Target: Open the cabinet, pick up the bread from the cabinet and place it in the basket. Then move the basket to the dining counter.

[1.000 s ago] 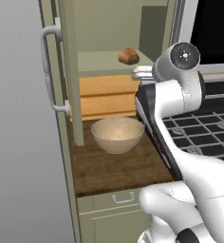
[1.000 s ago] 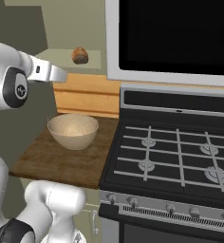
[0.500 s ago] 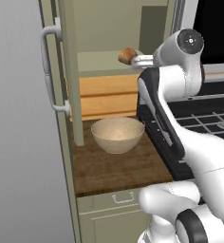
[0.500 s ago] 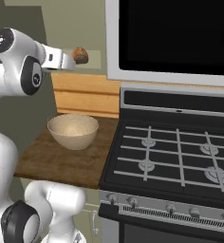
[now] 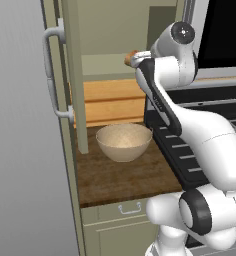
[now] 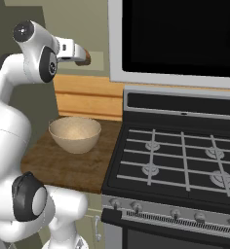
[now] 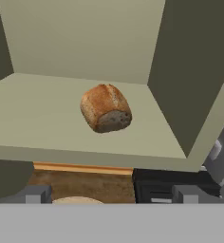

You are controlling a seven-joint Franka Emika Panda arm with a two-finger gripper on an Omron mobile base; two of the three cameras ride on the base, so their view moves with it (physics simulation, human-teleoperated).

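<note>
The cabinet stands open, its door (image 5: 72, 75) swung left with the curved silver handle (image 5: 54, 75) facing out. The bread (image 7: 106, 108), a brown crusty lump, lies on the beige shelf (image 7: 38, 123); it also peeks out as bread (image 6: 87, 57) past the hand. My gripper (image 7: 112, 194) hovers open in front of the shelf's edge, fingertips (image 7: 35, 193) wide apart, nothing between them, the bread ahead and untouched. From the right, the gripper (image 6: 81, 52) is level with the shelf. The woven basket (image 5: 123, 141) sits empty below on the short wood countertop. The dining counter is out of view.
A black stove with grates (image 6: 185, 151) adjoins the countertop (image 5: 120, 175) on the right, under a dark microwave front (image 6: 185, 34). A wooden backsplash (image 5: 110, 102) runs behind the basket. A drawer with a small handle (image 5: 128, 207) lies under the counter. The cabinet's right wall (image 7: 190, 71) bounds the shelf.
The arm has risen and swung the hand up and forward, from beside the stove to the shelf's level close to the bread. Basket and bread have not moved; the jaws stayed open.
</note>
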